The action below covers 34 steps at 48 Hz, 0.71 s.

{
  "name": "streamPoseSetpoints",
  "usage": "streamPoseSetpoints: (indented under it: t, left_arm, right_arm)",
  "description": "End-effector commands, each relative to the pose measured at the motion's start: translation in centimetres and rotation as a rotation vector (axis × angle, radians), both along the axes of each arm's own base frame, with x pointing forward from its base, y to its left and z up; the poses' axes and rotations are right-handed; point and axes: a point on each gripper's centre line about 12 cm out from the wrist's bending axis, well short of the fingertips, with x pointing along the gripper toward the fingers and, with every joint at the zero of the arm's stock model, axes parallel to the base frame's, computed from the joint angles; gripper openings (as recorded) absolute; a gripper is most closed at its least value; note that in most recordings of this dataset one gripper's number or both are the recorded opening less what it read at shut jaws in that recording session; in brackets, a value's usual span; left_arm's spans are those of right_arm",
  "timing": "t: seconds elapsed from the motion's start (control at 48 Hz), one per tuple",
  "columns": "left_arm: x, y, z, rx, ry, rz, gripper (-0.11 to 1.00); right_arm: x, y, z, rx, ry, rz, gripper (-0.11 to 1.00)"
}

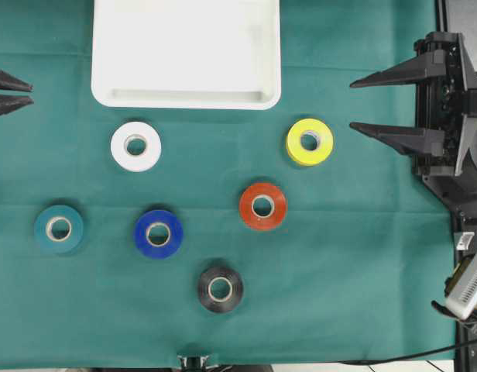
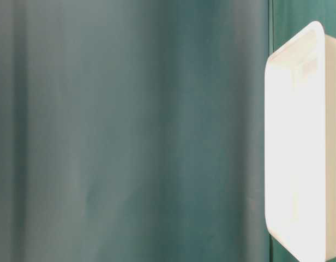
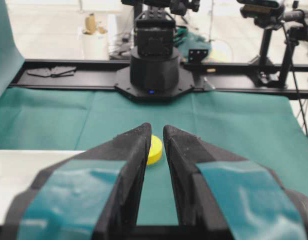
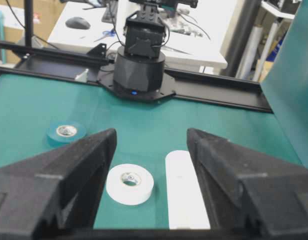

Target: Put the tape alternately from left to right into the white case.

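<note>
White case (image 1: 186, 97) top edge cropped; left tool (image 1: 28, 91) mostly off-frame.

Left gripper (image 1: 10, 91): at the far left edge, level, pointing right, fingers nearly together, holding nothing. Right gripper (image 1: 362, 103): at the right side, level, pointing left, fingers apart, holding nothing.

a green cloth (image 1: 362, 256) covers the table, hanging up as a backdrop in the table-level view. beyond its far edge runs a black rail (image 3: 69, 75). a white bench (image 4: 194, 50) behind holds a dark computer mouse (image 4: 77, 22) and loose cables.
</note>
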Motion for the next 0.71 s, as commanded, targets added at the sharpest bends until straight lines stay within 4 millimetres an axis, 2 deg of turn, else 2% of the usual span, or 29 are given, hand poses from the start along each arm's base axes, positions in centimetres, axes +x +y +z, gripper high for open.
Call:
streamPoseSetpoints:
  t: [0.0, 0.042, 0.146, 0.25, 0.688]
  left_arm:
    - [-0.3, -0.1, -1.2, -0.016, 0.008, -0.003, 0.24]
    - [-0.5, -0.1, -1.6, -0.019, 0.011, -0.003, 0.22]
    - [-0.9, -0.2, -2.2, -0.027, 0.012, -0.007, 0.03]
    - [-1.1, -0.4, -2.5, -0.03, 0.017, -0.021, 0.02]
    - [0.5, -0.6, -3.2, -0.03, 0.089, -0.028, 0.02]
  right_arm:
    - [0.0, -0.1, 0.1, -0.002, -0.011, -0.006, 0.24]
    - [-0.1, -0.2, -0.3, -0.003, -0.011, -0.008, 0.22]
    - [-0.6, -0.3, -1.0, 0.001, -0.025, -0.014, 0.02]
    - [-0.9, -0.3, -1.5, 0.001, -0.026, -0.015, -0.08]
    - [0.1, -0.5, -2.3, 0.007, 0.026, -0.027, -0.09]
